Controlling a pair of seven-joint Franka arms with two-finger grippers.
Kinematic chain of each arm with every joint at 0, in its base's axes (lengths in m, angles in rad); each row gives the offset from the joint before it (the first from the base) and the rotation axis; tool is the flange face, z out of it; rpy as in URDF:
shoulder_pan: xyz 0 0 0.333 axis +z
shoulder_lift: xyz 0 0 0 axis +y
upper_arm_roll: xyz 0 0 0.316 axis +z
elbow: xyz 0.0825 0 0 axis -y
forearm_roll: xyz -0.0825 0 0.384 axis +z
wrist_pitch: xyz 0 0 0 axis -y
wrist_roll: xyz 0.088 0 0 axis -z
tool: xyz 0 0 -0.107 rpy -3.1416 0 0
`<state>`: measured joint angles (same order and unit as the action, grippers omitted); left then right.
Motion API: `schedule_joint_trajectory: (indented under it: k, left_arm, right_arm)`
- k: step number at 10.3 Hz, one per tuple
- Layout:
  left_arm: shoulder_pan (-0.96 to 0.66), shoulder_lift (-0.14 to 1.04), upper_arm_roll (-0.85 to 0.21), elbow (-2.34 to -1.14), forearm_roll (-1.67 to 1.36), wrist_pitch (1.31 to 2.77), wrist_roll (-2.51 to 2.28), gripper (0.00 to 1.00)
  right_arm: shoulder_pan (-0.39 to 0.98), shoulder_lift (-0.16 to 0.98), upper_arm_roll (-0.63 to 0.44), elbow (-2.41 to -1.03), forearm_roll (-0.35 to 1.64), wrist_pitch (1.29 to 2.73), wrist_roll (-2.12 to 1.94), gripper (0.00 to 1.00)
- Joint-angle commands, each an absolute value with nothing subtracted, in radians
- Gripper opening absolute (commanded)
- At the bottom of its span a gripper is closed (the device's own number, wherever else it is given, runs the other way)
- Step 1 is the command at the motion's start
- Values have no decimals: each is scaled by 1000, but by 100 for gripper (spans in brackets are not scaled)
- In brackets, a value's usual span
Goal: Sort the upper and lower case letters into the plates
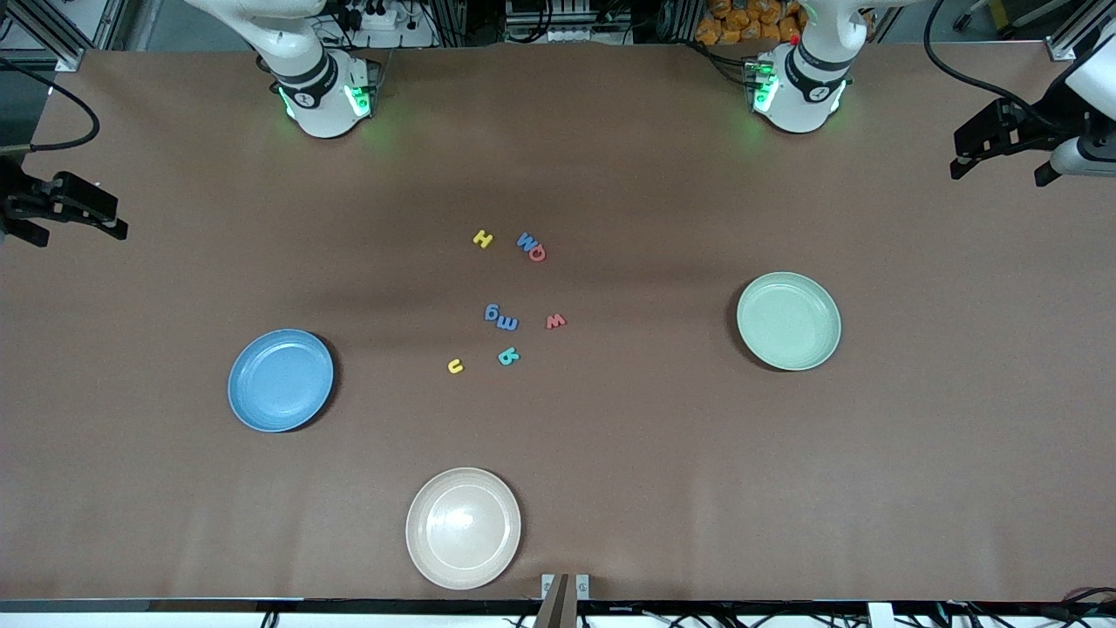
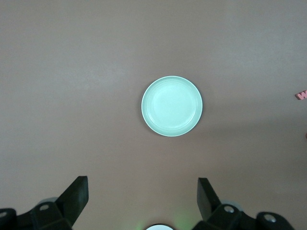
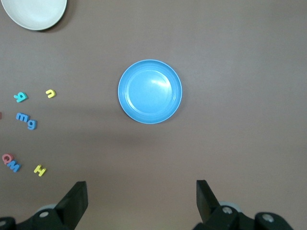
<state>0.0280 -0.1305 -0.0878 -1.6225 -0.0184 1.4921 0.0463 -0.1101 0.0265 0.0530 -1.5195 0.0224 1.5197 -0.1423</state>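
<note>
You are looking at a table (image 1: 610,488) covered in a matt brown sheet, smooth and paper-like, with a few soft creases and no glare. The sky blue plate (image 1: 281,380) and the mint green plate (image 1: 789,321) look like smooth moulded plastic with a low satin sheen and faint rings pressed into their wells. The cream plate (image 1: 463,527) is glossier and throws back a bright highlight at its centre. The toy letters (image 1: 502,318) read as chunky matt foam or soft plastic in flat colours. The left gripper (image 2: 142,199) and the right gripper (image 3: 141,201) have fingers of dull black plastic.
</note>
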Motion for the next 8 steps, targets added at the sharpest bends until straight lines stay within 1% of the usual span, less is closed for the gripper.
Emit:
schedule_joint_trajectory:
  k: [1, 3, 8]
  left_arm:
    - [32, -133, -87, -1605, -5, 1462, 32, 100]
    - [32, -133, -87, -1603, -8, 1453, 32, 100]
    - [54, -130, -87, -1597, -9, 1451, 46, 100]
  right_arm:
    - [-121, 15, 64, -1526, 25, 1494, -166, 100]
    - [-130, 11, 61, -1525, 25, 1468, -193, 100]
    - [-152, 14, 61, -1529, 25, 1454, -212, 100]
